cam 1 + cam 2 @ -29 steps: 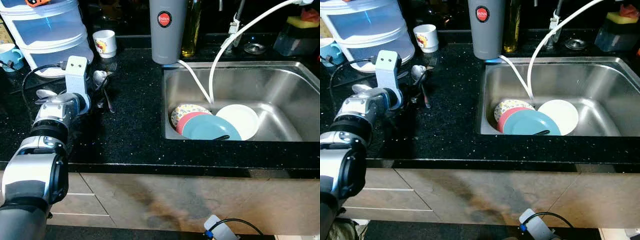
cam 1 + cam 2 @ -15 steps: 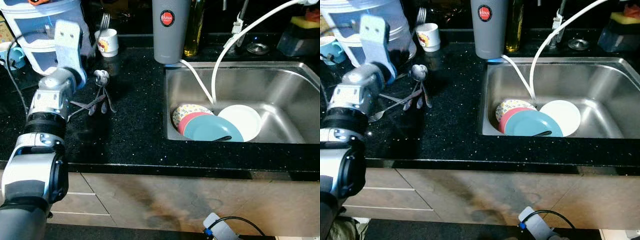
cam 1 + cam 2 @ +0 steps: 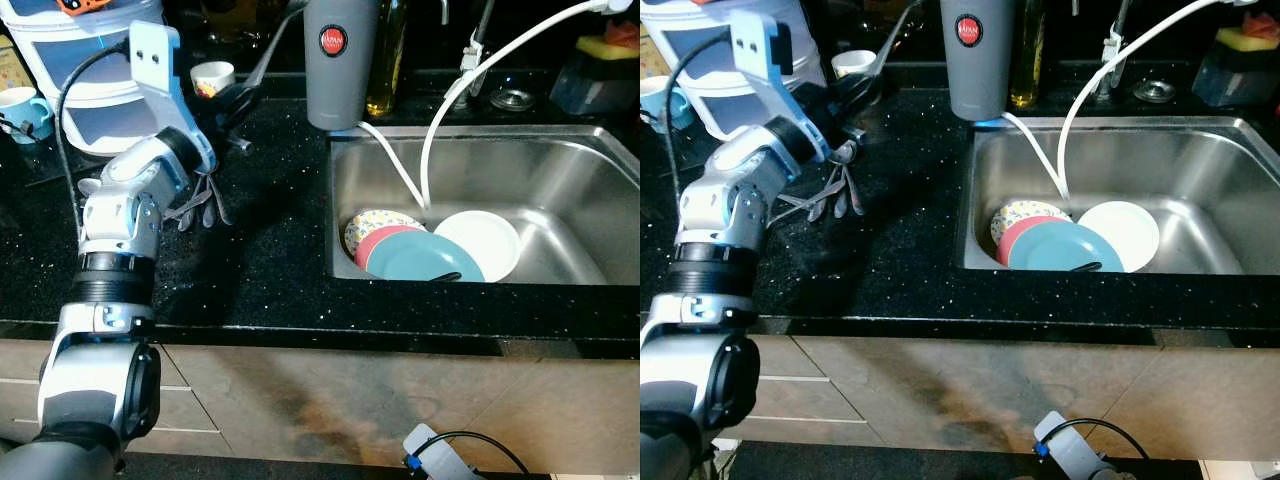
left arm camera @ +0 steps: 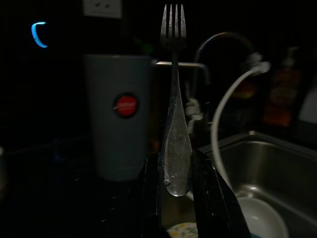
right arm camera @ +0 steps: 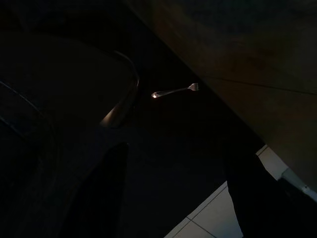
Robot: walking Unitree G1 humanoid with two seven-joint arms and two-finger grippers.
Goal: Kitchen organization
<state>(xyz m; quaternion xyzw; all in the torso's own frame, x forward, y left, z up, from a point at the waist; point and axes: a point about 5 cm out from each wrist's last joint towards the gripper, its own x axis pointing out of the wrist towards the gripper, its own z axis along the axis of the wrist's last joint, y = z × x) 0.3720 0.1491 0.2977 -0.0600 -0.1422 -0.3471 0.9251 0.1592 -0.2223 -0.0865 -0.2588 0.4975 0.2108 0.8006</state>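
With our left gripper (image 4: pixel 176 171) clamped on the slim steel fork (image 4: pixel 174 99), tines at twelve o'clock, we should carry it level

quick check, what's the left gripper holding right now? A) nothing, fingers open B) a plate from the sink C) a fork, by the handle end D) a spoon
C. In the left wrist view, the left gripper has its two black fingers clamped on the handle end of a fork, tines pointing away toward the grey flask.
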